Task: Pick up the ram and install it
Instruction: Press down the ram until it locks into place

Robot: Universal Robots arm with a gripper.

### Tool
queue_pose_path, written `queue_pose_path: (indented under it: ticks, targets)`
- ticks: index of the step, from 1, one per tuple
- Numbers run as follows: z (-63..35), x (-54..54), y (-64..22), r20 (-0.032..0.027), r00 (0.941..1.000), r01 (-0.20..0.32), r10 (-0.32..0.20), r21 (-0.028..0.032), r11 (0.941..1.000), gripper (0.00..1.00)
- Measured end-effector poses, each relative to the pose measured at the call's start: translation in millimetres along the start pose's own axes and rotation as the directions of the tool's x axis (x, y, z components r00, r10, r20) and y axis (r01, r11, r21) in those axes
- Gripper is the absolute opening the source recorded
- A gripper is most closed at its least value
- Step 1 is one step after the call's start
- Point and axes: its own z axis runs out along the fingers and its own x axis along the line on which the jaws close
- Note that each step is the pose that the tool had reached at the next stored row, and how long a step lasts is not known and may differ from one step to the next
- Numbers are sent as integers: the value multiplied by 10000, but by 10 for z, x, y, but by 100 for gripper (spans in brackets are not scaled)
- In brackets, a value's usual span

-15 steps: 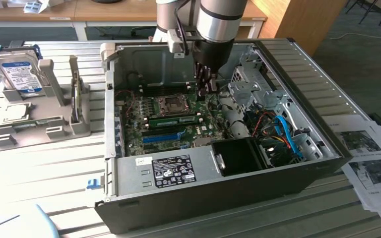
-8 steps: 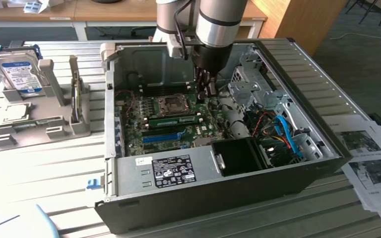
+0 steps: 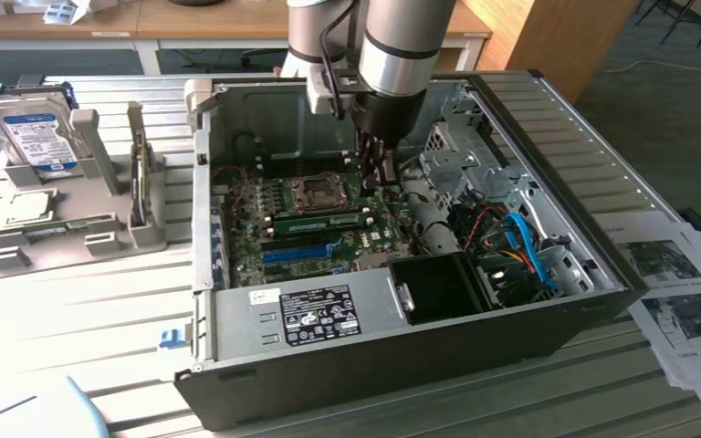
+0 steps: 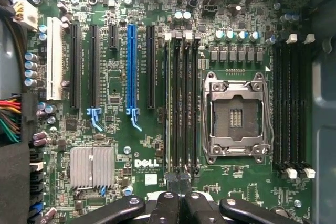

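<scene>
Seemingly slotted, the ram [image 3: 326, 222] is thin, green, dark-chipped; fingers [image 4: 171, 178] closed.

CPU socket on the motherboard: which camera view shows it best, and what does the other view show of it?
The wrist view: it faces the CPU socket squarely, so its metal frame and the contact field inside show whole. The exterior view shows the socket at a slant and from farther off.
</scene>
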Motion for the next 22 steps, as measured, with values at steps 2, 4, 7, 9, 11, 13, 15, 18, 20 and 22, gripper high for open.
queue_pose_path:
  ticks: [2, 4, 7, 9, 11, 13, 15, 18, 20, 22]
  targets:
    - [26, 1, -1, -1, 10000, -9, 9, 0, 10000, 9]
    - [54, 2, -1, 0, 10000, -19, 19, 1, 10000, 9]
    - [91, 4, -2, 1, 10000, -34, 34, 2, 10000, 9]
    - [115, 5, -2, 1, 10000, -44, 44, 2, 10000, 9]
    - [139, 5, -2, 1, 10000, -55, 55, 2, 10000, 9]
    - [161, 7, -3, 0, 10000, -64, 64, 2, 10000, 9]
    - [182, 7, -3, 1, 10000, -73, 73, 3, 10000, 9]
    - [212, 9, -3, 2, 10000, -88, 88, 4, 10000, 9]
    - [218, 9, -3, -1, 10000, -90, 90, 3, 10000, 9]
    - [218, 9, -3, -1, 10000, -90, 90, 3, 10000, 9]
